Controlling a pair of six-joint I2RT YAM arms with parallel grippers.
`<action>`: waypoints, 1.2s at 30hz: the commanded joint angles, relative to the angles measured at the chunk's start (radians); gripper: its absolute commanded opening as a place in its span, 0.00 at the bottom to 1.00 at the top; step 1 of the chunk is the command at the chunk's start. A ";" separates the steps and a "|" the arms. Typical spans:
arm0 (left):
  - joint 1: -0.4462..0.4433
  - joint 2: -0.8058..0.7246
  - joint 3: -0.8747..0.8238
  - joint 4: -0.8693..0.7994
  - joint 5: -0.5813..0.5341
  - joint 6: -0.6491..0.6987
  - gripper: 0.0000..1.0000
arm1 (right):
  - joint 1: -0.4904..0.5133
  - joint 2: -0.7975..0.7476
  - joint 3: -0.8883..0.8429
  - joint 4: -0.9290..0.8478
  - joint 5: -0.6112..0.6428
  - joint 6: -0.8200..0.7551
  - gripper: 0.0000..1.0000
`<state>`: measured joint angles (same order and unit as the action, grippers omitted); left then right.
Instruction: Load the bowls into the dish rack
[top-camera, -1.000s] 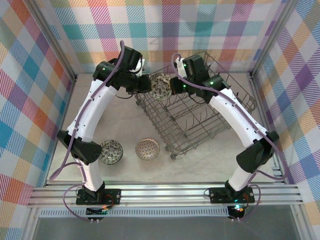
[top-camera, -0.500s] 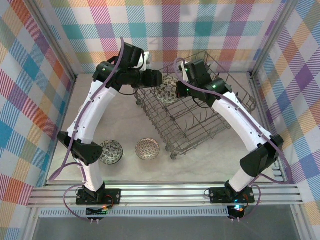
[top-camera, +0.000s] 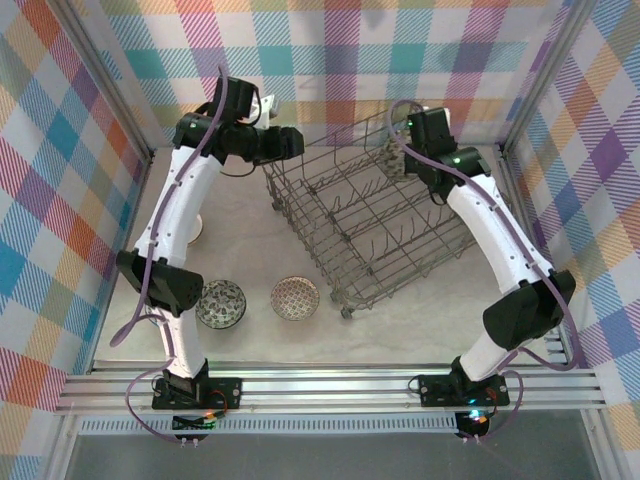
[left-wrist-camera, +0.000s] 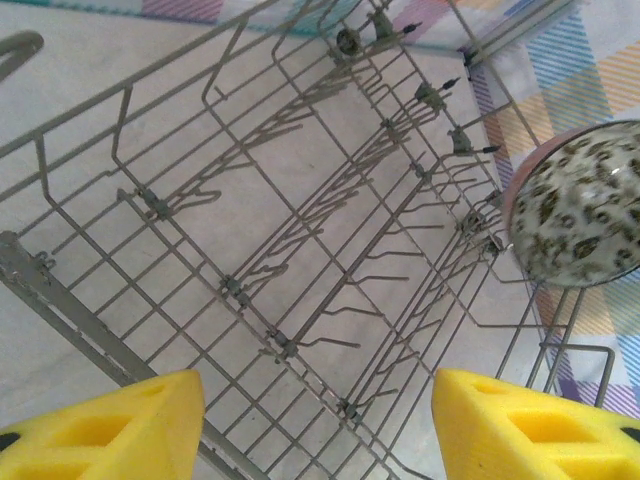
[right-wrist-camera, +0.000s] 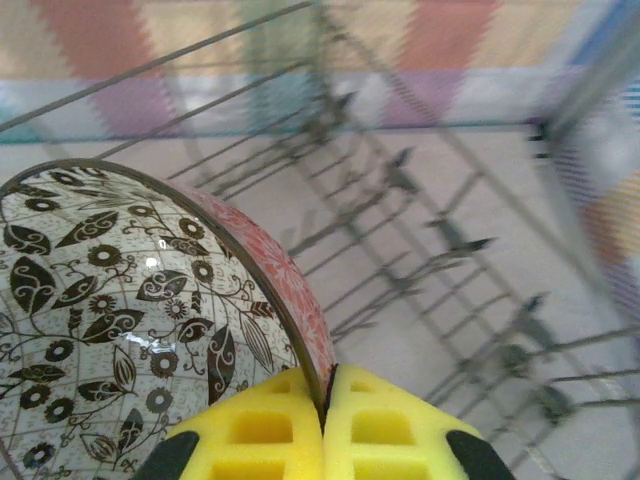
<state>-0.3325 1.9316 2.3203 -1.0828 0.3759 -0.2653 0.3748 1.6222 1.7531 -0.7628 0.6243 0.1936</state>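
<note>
Near front, 7 o'clock from dish rack (top-camera: 370, 230): dark flowery bowl (top-camera: 222, 303) on table, criss-cross bowl (top-camera: 295, 297) just beside it at its 3 o'clock. Rack sits at back right of table, turned at slant. Left gripper (left-wrist-camera: 315, 405) at rack's 10 o'clock, over wires, yellow fingers (left-wrist-camera: 100, 430) wide apart, nothing between. Right gripper (right-wrist-camera: 324, 400) at rack's 1 o'clock, fingers pinched tight on rim of leafy black-and-white bowl (right-wrist-camera: 110, 320), tipped on edge by rack's far wall.

Bright, even light; soft shadows; right wrist view blurred behind the bowl (right-wrist-camera: 120, 330).
</note>
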 joint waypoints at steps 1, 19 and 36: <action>0.029 -0.008 -0.043 0.060 0.102 0.031 0.62 | -0.022 0.013 -0.044 0.119 0.241 -0.103 0.00; 0.064 -0.102 -0.308 0.210 0.091 0.032 0.64 | -0.130 0.062 -0.334 0.663 0.468 -0.562 0.00; 0.065 -0.021 -0.260 0.196 0.115 0.037 0.64 | -0.166 0.115 -0.449 0.928 0.480 -0.824 0.00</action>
<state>-0.2760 1.8935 2.0312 -0.8848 0.4683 -0.2379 0.2150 1.7271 1.3067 0.0582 1.0668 -0.5865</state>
